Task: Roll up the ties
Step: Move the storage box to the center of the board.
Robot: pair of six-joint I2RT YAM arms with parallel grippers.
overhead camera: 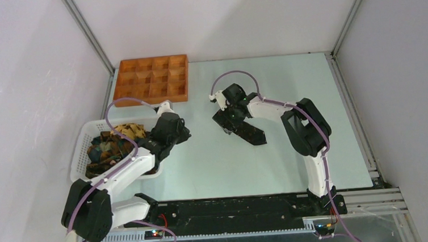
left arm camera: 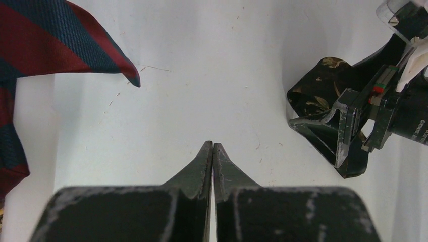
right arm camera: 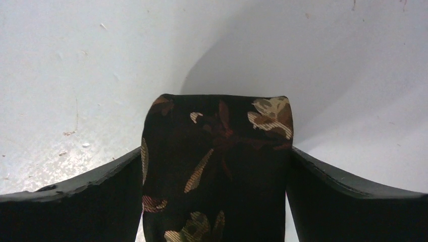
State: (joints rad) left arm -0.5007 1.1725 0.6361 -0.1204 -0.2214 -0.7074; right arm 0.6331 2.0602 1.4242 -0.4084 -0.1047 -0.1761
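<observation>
A dark tie (right arm camera: 217, 166) with gold and brown leaf print sits folded or rolled between the fingers of my right gripper (right arm camera: 216, 151), which is wide open around it. In the top view the right gripper (overhead camera: 227, 120) is low over the table's middle, and the tie (overhead camera: 252, 133) trails toward the near right. The left wrist view shows the same tie (left arm camera: 315, 91) in that gripper. More leafy ties (overhead camera: 111, 145) are piled in the white basket. My left gripper (left arm camera: 213, 147) is shut and empty over bare table, also seen in the top view (overhead camera: 185, 134) beside the basket.
The white mesh basket (overhead camera: 80, 150) stands at the left edge. The orange compartment tray (overhead camera: 152, 80) lies at the back left. A red and navy striped tie (left arm camera: 45, 45) hangs from the basket left of my left gripper. Enclosure walls surround the table.
</observation>
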